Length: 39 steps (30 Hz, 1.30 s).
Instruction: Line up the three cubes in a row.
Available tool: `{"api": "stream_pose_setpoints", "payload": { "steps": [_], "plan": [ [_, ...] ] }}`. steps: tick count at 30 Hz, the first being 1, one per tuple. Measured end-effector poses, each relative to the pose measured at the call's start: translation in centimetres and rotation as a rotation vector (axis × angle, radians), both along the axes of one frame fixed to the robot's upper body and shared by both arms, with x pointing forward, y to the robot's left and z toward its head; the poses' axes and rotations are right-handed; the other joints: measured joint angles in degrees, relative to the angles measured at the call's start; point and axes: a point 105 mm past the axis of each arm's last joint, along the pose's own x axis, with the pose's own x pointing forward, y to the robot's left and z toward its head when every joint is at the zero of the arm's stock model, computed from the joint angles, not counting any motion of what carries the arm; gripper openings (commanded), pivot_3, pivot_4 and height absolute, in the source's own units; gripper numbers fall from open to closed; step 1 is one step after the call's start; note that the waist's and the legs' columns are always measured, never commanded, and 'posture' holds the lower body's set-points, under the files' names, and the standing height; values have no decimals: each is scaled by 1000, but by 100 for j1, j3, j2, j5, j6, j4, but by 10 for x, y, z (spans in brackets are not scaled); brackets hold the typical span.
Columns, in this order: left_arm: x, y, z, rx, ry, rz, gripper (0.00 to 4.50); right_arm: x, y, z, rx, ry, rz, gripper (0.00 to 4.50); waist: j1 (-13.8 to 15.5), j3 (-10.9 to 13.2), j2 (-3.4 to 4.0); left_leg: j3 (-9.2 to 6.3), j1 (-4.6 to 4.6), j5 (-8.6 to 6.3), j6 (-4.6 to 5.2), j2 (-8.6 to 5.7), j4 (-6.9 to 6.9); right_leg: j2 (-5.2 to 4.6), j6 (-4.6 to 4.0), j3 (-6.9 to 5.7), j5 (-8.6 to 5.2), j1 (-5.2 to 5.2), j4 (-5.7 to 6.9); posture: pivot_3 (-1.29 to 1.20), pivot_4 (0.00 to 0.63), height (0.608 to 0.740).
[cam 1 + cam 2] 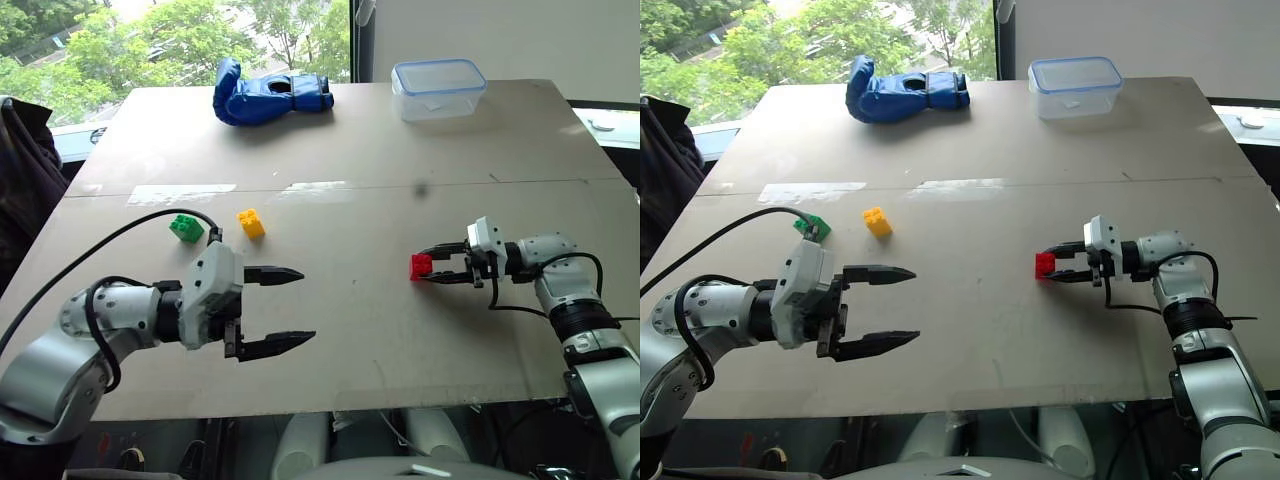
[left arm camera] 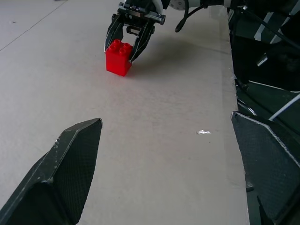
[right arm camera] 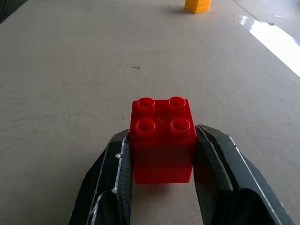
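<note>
Pinched at its tips by the right gripper (image 3: 161,154) a little right of the table's (image 1: 400,140) middle, the small red studded plastic cube (image 3: 162,138) (upright, on the board) could twist or slip free when dragged toward the yellow plastic cube (image 1: 250,223) and green plastic cube (image 1: 185,227) near the left edge, while the left gripper (image 1: 275,310) hangs spread wide and empty.

I see a big brown table (image 1: 380,330) in front of me. A blue glove (image 1: 268,94) lies at its far edge. Near it on the right sits a clear box (image 1: 438,88) with its lid on. Green trees (image 1: 150,40) show past the table, and a shiny strip (image 1: 180,193) crosses the top
</note>
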Motion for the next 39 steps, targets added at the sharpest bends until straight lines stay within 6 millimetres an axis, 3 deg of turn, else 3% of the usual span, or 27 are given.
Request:
{"api": "stream_pose_setpoints", "payload": {
  "steps": [5, 8, 13, 18, 24, 30, 33, 39],
  "plan": [
    [-1, 5, 0, 3, -3, 29, 4500, 10, 1, 3, -21, 19, -2, 1260, -8, 1, 1, 1, 2, -1, 1, 0, 1, 0, -1, 5, 1, 1, 2, 0, 150, 740],
    [-2, 5, 0, 4, -7, 31, 4500, 11, 1, 2, -20, 34, -3, 2740, -7, 1, 2, 0, 0, -1, 1, 0, 1, -1, -1, 5, 1, 0, 1, 0, 150, 740],
    [-3, 5, 0, 0, -11, 32, 4500, 11, 1, 0, -18, 36, -6, 4461, -6, 3, 5, 0, 1, -1, 1, -1, 1, -3, -1, 5, 2, 0, 2, 0, 150, 740],
    [-4, 6, -1, -16, -14, 44, 4500, 12, -3, 5, -12, 19, -14, 4461, -4, 8, 14, 0, -1, -1, 1, -1, 1, -4, 0, 5, 2, 0, 2, 0, 150, 740],
    [1, 15, -5, -108, -27, 221, 4500, 6, -7, 41, 83, -72, 6, 4461, 9, 11, 18, -11, -3, -12, 19, -2, -1, -41, 0, 7, 2, -2, 3, 0, 150, 740],
    [49, 48, 0, -231, -224, 792, 4500, -17, 7, 47, 240, -23, -108, 4461, 155, 10, 18, -29, -11, -12, 18, -16, 5, -51, 3, -8, 9, 0, 8, 0, 150, 740],
    [67, 63, -5, -179, -300, 1012, 4500, -26, 20, 52, 280, -21, -167, 4461, 184, 6, 13, -32, -11, -11, 16, -24, 6, -54, 5, -9, 10, 1, 7, 0, 150, 740],
    [94, 48, -28, -157, -294, 1197, 4500, -40, 34, 56, 303, -36, -206, 4461, 191, 4, 6, -25, -13, 1, -3, -36, 7, -45, 14, -19, 14, 2, 2, 0, 150, 740]
  ]
}}
